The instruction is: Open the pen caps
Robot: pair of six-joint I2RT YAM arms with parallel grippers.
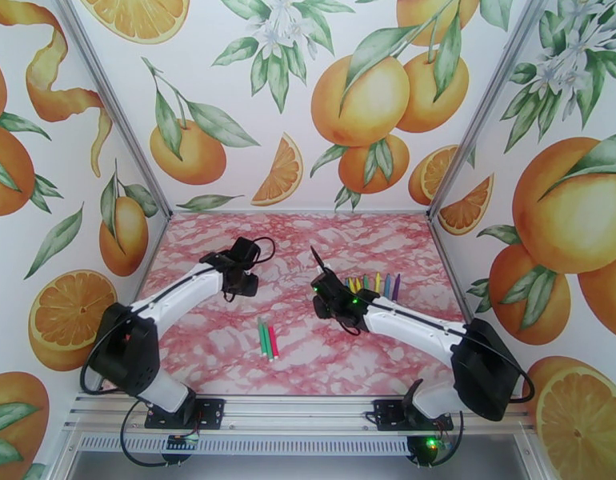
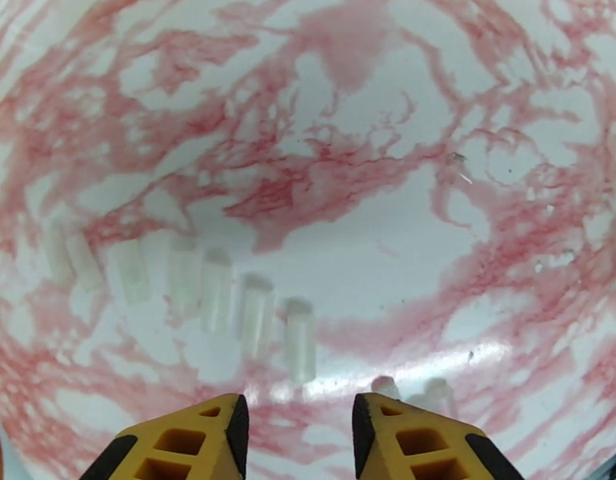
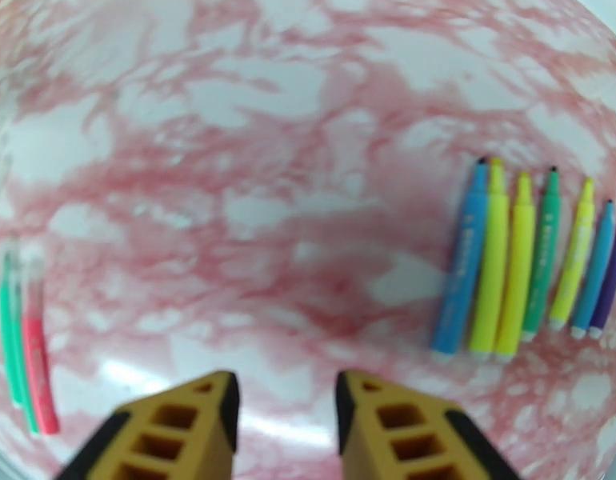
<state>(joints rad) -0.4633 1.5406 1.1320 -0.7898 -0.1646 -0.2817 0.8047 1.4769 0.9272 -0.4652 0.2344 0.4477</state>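
Nearest the arms, green and red pens [image 1: 267,340] lie together mid-desk [image 1: 204,354], beyond them the left hand [image 2: 300,414] hangs narrowly parted and empty before a row of clear pen caps [image 2: 216,294], the right hand [image 3: 286,394] likewise parted on nothing, seven bare-tipped pens [image 3: 516,258] lined up farther right

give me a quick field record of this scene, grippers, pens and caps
left gripper: open, empty, clear caps just ahead of it
right gripper: open, empty, over bare table between the two pen groups
uncapped pens: seven in a row on the right; blue, yellow, yellow, green, yellow, blue, purple; tips bare
clear caps: about seven lying in a row, two more set apart
loose trio: two green pens and a red pen side by side, seemingly still capped, but blurred
surface: pink marbled table
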